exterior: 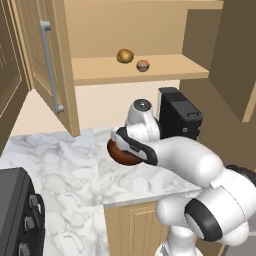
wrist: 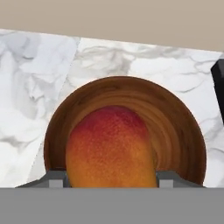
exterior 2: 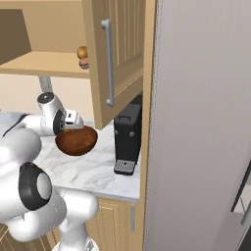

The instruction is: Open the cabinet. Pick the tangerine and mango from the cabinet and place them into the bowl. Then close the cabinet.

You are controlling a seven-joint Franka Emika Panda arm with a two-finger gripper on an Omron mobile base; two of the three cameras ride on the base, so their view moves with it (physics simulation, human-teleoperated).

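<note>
My views are evenly and softly lit, with no glare and no hard shadows. The cabinet point(exterior: 140, 70) interior looks a little dimmer toward its back wall. Everything renders fairly sharp, though the mango point(wrist: 111, 148) close to my hand camera looks slightly soft.

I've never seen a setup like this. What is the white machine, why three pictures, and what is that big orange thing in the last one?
The white machine is a robot arm in a simulated kitchen. Two pictures come from cameras behind it, left and right. The third looks along its gripper, which holds a mango over a wooden bowl on the marble counter. Above, the cabinet stands open, with two small fruits on its shelf, one yellowish, one reddish. A black appliance stands beside the bowl.
</note>
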